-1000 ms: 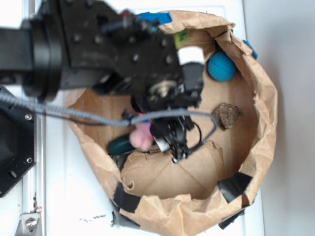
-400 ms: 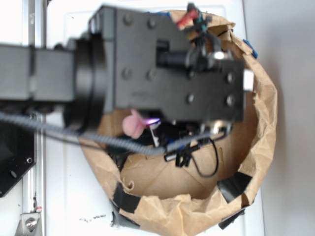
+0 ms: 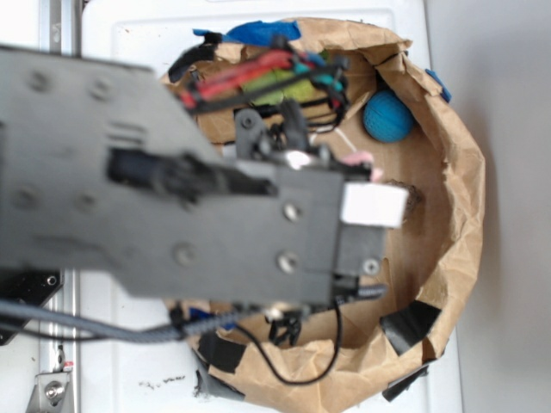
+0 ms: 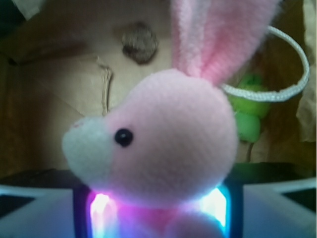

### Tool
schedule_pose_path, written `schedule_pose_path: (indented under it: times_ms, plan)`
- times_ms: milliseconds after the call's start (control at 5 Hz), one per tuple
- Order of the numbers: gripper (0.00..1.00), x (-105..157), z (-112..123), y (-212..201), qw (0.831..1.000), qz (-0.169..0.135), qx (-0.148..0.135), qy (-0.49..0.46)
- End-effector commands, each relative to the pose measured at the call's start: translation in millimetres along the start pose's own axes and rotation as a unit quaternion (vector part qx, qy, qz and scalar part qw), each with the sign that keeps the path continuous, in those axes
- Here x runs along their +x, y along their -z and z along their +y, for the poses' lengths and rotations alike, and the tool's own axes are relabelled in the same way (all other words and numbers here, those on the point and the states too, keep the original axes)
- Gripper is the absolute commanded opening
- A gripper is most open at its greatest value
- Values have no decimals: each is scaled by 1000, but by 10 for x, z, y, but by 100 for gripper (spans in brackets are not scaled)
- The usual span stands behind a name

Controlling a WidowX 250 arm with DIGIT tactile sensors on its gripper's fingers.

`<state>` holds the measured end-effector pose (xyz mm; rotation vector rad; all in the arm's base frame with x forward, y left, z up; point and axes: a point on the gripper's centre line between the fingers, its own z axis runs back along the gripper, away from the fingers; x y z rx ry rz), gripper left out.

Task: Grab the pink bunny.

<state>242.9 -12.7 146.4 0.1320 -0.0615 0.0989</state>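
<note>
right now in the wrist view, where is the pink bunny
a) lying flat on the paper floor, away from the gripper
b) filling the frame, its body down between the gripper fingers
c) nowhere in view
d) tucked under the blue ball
b: the pink bunny fills the wrist view with its lower body between the lit fingers of the gripper.

The arm (image 3: 146, 181) reaches in from the left of the exterior view and stretches across its middle, a blurred black mass close to the camera, with a grey cable hanging along its lower edge. The gripper (image 4: 158, 208) shows only in the wrist view (hidden beneath the arm from outside). Its two pale fingers (image 4: 37, 213) stand at the bottom corners, closed on the bunny (image 4: 163, 144) clamped between them.
</note>
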Motion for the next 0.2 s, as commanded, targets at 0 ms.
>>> schedule_pose_path:
  times_ms: [0]
  plan:
    - [0,83,53,-145,999,-38,-8,-21]
